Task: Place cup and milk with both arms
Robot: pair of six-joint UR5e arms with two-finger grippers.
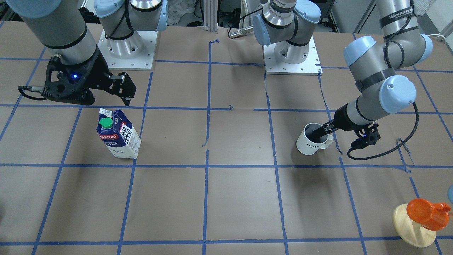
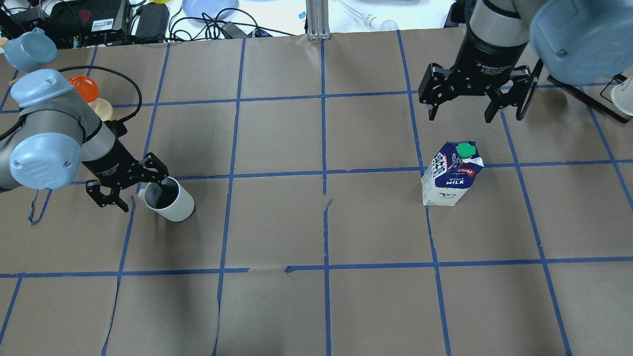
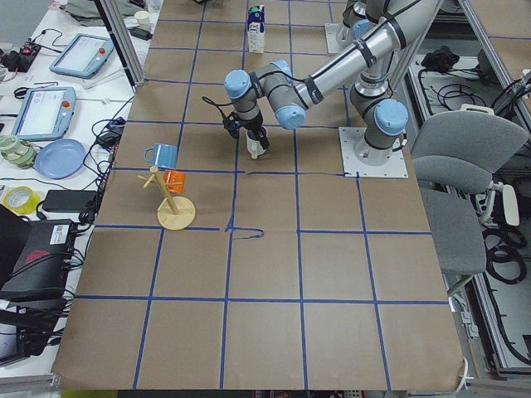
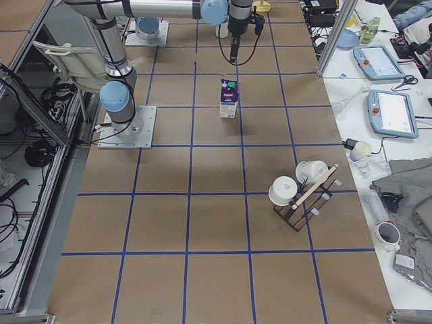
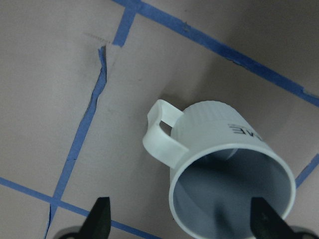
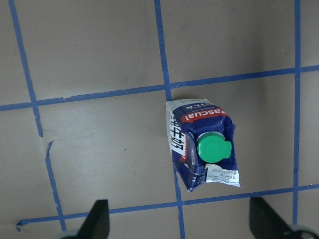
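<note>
The white cup [image 2: 170, 200] stands upright on the table at the left of the overhead view. My left gripper [image 2: 138, 194] is open. One fingertip [image 5: 264, 221] reaches into the cup's grey inside, and the other fingertip [image 5: 101, 215] is outside, past the handle. The cup [image 1: 311, 141] shows "HOME" in the front view. The milk [image 2: 452, 173] stands upright on the right side and shows from above in the right wrist view [image 6: 202, 144]. My right gripper [image 2: 462, 111] is open and empty, hanging above the table just beyond the carton.
An orange cup [image 1: 424, 212] hangs on a wooden stand [image 1: 410, 226] near my left arm, with a blue cup [image 2: 29, 49] beside it. A rack with white mugs [image 4: 300, 192] stands at the table's right end. The arm bases [image 1: 127, 46] are bolted at the robot's edge.
</note>
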